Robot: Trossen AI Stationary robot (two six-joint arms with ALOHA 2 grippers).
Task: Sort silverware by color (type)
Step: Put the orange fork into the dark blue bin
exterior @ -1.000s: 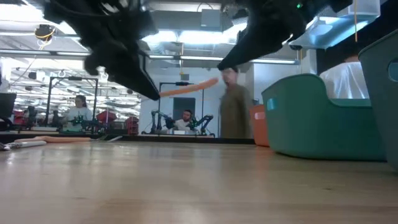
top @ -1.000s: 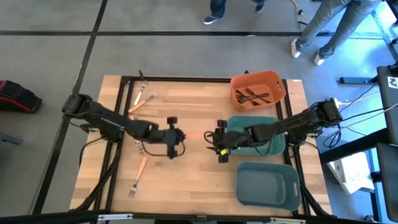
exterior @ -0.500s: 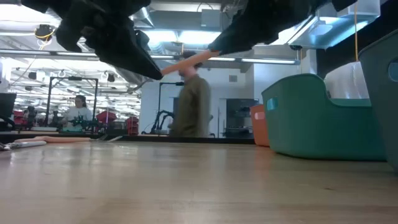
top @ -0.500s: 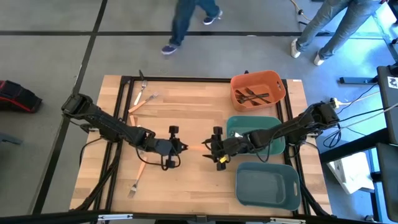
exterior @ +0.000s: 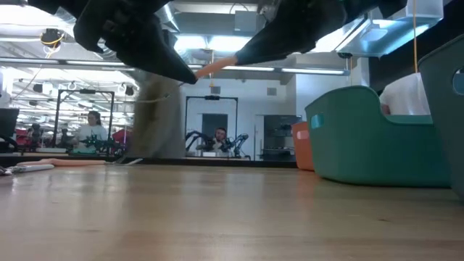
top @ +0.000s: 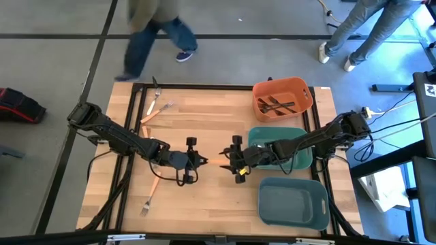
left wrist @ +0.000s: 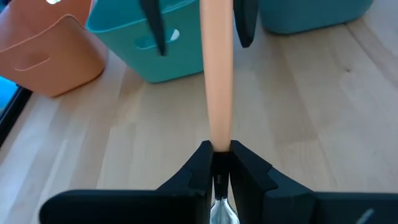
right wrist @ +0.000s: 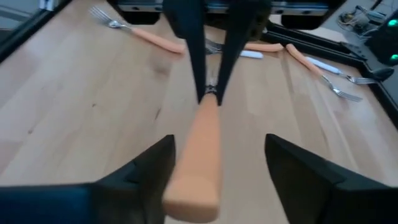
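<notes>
Moved: both grippers now sit closer at table centre than a sec ago, tips nearly meeting; person beyond the far edge has walked toward 11 o'clock.
Near bin: teal bin (top: pixel 293 202) at 5 o'clock, nothing visible in it, prob. waiting for one fork type.
Handoff fork: orange-handled fork (top: pixel 214 162) held tilted above the wood at centre, handle pointing to 3 o'clock so the other arm can take the free end.
Left gripper: left gripper (top: pixel 195 160) just at 9 o'clock of centre, fingers pressed on the fork's neck, where the handle meets the metal; wrist view shows handle (left wrist: pixel 216 74) running straight out from the pinch.
Right gripper: right gripper (top: pixel 229 161) just at 3 o'clock of centre, fingers spread either side of the handle end (right wrist: pixel 198 163), not yet clamped; looks lined up to receive.
Middle bin: second teal bin (top: pixel 262 134) at 3 o'clock, under right arm, contents hidden.
Loose forks: three orange-handled forks (top: pixel 155 184) lie at 8 to 10 o'clock, still unsorted, left arm's side.
Far bin: orange bin (top: pixel 294 87) at 1 o'clock holds dark forks (top: pixel 276 105), so that type seems done.
Judgement: handoff because bins sit on right arm's side, forks on left's.
</notes>
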